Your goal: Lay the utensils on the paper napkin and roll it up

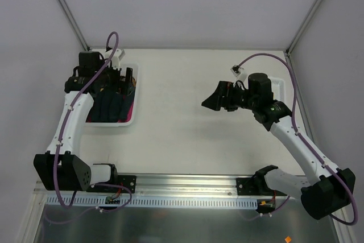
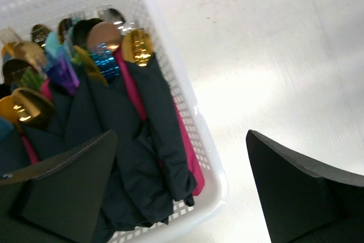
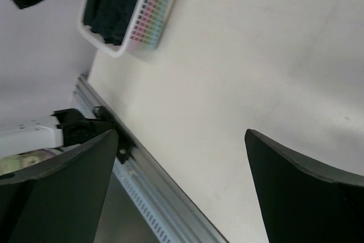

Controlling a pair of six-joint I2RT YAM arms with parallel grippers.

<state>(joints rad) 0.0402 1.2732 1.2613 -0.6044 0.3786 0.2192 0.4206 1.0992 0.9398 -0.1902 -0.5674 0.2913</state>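
The white bin (image 2: pixel 211 169) holds dark navy paper napkin bundles (image 2: pixel 151 135) beside a pink one (image 2: pixel 190 152). Gold utensil heads (image 2: pixel 137 46) stick out of their far ends, and another gold head (image 2: pixel 25 109) shows at the left. My left gripper (image 2: pixel 181 134) hangs open above the bin's near corner with nothing between its fingers; in the top view it (image 1: pixel 119 81) is over the bin (image 1: pixel 134 98). My right gripper (image 1: pixel 211 99) stands open over bare table at mid-right, pointing left, and is empty in its wrist view (image 3: pixel 182 132).
Blue, teal and dark utensil heads (image 2: pixel 105 61) crowd the bin's far end. A white tray (image 1: pixel 280 86) lies behind my right arm. The metal rail (image 3: pixel 142 183) runs along the table's near edge. The bin (image 3: pixel 151 21) shows far off in the right wrist view.
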